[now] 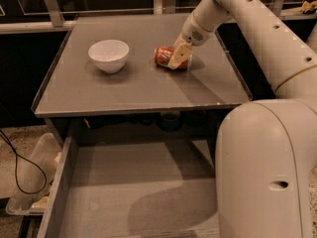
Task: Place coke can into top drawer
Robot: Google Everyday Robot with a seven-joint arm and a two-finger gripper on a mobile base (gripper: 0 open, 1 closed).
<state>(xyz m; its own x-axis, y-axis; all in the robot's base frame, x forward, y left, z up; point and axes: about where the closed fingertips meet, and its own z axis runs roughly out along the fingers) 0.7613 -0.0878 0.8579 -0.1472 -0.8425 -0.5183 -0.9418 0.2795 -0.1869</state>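
The coke can (162,56) lies on its side on the grey tabletop (138,90), right of centre. My gripper (179,61) comes down from the upper right and sits at the can's right end, touching or straddling it, and covers part of that end. The top drawer (124,182) is pulled open below the tabletop's front edge. Its flat grey bottom has nothing on it, and its right part is hidden behind my arm.
A white bowl (109,55) stands on the tabletop left of the can. My arm's large white body (267,172) fills the right foreground. A clear plastic bin (29,182) and a black cable (15,167) lie on the floor at the left.
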